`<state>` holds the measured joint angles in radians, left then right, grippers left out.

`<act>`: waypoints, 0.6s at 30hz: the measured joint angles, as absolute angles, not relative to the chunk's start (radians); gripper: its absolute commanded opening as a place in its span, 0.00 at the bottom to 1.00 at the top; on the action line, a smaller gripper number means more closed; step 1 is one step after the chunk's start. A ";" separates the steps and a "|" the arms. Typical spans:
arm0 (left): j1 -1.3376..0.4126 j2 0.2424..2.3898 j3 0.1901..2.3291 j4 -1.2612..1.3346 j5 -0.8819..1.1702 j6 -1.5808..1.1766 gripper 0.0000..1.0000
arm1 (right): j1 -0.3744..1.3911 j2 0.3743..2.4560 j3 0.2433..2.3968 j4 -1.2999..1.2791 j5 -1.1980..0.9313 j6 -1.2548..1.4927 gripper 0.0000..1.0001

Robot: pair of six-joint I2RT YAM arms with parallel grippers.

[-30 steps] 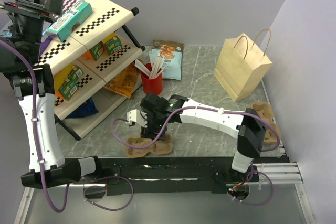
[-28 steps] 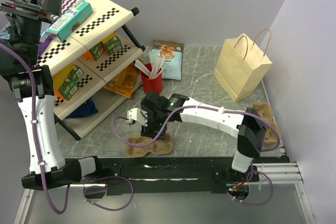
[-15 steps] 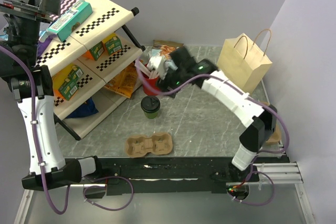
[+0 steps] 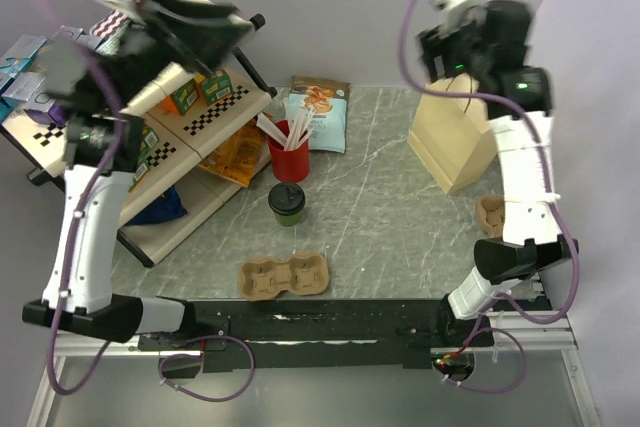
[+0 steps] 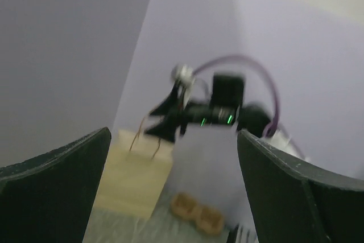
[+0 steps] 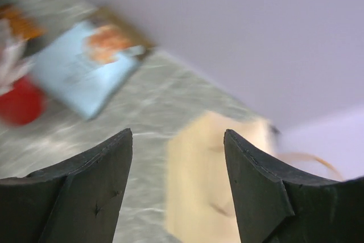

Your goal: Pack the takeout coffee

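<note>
The takeout coffee (image 4: pixel 287 204), a dark-green cup with a black lid, stands alone on the marble table just in front of the red cup (image 4: pixel 289 157). A brown cardboard cup carrier (image 4: pixel 285 277) lies nearer the front edge. My right gripper (image 4: pixel 437 50) hangs high at the back right, above the paper bag (image 4: pixel 455 137); in the right wrist view it (image 6: pixel 177 135) is open and empty, with the bag (image 6: pixel 210 180) below. My left gripper (image 4: pixel 215 35) is raised over the shelf, blurred; in the left wrist view it (image 5: pixel 173 135) is open with nothing in it.
A tilted shelf rack (image 4: pixel 190 117) with snack boxes fills the left. A blue snack pack (image 4: pixel 317 115) lies behind the red cup with white stirrers. A second cardboard carrier (image 4: pixel 494 215) sits at the right edge, by the right arm's base.
My right arm has swung from low over the front carrier up to the back right above the bag. The coffee now stands in the open. My left gripper has swung rightward over the shelf.
</note>
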<state>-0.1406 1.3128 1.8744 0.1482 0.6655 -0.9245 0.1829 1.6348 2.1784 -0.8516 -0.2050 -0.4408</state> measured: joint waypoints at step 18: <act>-0.569 1.365 1.590 -0.584 0.550 0.075 0.97 | -0.295 1.668 2.046 -0.913 -0.198 -0.392 0.71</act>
<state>-0.5690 1.3655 1.5898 -0.5838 0.5503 0.0750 -0.2951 1.6684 2.0460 -0.9131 -0.1978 -0.3923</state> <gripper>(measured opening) 0.979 0.708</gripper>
